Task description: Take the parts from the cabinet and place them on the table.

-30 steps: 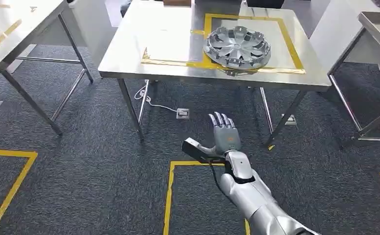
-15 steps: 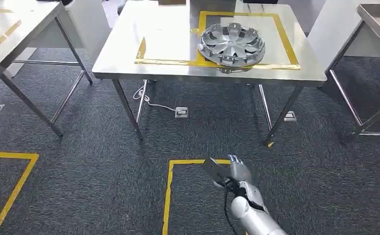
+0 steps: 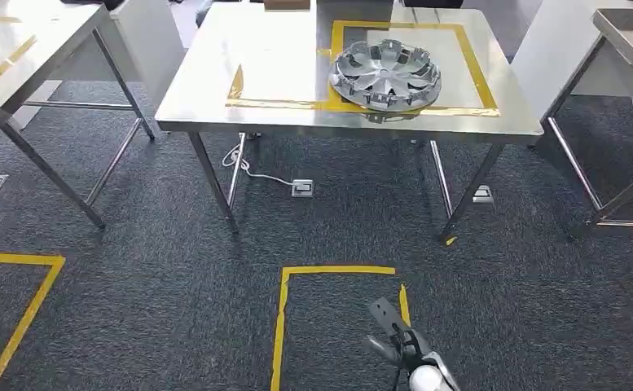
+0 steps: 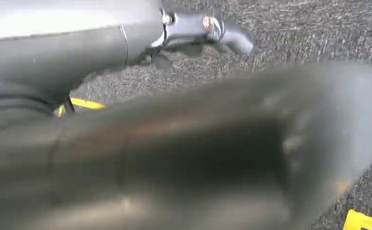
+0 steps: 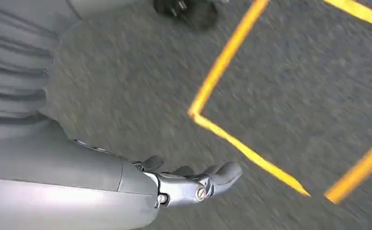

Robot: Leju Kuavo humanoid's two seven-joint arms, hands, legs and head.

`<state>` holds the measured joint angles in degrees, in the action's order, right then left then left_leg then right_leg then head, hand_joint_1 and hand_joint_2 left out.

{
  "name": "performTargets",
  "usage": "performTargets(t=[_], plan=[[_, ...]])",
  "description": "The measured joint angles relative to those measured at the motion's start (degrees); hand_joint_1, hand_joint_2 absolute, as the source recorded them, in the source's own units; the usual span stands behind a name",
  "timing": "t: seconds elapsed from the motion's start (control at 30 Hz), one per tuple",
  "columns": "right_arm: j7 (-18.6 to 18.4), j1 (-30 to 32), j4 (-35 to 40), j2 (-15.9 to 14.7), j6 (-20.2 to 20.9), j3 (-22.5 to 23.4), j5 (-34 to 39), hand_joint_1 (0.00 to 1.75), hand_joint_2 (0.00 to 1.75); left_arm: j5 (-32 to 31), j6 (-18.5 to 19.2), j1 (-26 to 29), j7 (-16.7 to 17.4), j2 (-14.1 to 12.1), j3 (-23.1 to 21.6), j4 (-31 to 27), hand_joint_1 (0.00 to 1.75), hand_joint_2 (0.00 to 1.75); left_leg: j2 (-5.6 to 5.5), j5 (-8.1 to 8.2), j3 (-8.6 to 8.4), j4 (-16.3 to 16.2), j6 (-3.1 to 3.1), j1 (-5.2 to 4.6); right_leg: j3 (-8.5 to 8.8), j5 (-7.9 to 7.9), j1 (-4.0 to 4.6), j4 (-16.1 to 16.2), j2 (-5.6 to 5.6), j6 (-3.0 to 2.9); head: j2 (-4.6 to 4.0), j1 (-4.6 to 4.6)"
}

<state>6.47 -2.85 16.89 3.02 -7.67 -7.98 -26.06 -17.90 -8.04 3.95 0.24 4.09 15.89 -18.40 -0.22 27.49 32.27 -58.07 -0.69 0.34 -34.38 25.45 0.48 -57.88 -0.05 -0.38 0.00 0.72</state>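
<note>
Since the frame one second back, the right arm has dropped from mid-picture to the near edge of the head view; half a second back it was already partway down. The scene also shifted slightly between the first two frames, so the camera moved; table and part kept their relation.

Right hand (image 3: 396, 342): low at the near edge, over the right edge of the yellow floor square (image 3: 281, 326), fingers inside it. In the right wrist view the right hand (image 5: 193, 184) hangs above the carpet with fingers loosely extended and nothing between them: open, empty.

Left hand (image 4: 200, 31): seen in the left wrist view, partly blocked by a blurred dark mass close to the lens. Thumb and finger stubs show against the carpet, no object visible in them. Reads as open, though the fingers are partly hidden.

Part: the silver wheel cover (image 3: 386, 75) lies flat on the steel table (image 3: 215, 90), inside the yellow taped rectangle (image 3: 480, 69), toward its near-left corner. Round, so no long axis to align.

Key relation: the wheel cover lies far ahead of the right hand and slightly left of it, well apart, with the table's near edge between. Judgement: this part is already placed. The cabinet is outside these views, so the next fetch likely needs a turn before either hand is nearer anything.
</note>
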Motion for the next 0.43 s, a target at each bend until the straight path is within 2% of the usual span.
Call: performTargets(t=[0.43], plan=[[-4.8, 8.9, 2.5, -1.8, 5.6, 3.8, 19.5, 0.00, 0.00, 13.4, 5.7, 3.4, -0.2, -2.5, -9.8, -2.3, 0.00, 0.00, 0.00, 0.01, 0.14, 0.0, 0.01, 0.00, -0.02, 0.01, 0.00, 0.0, -0.01, 0.00, 0.00, 0.00]])
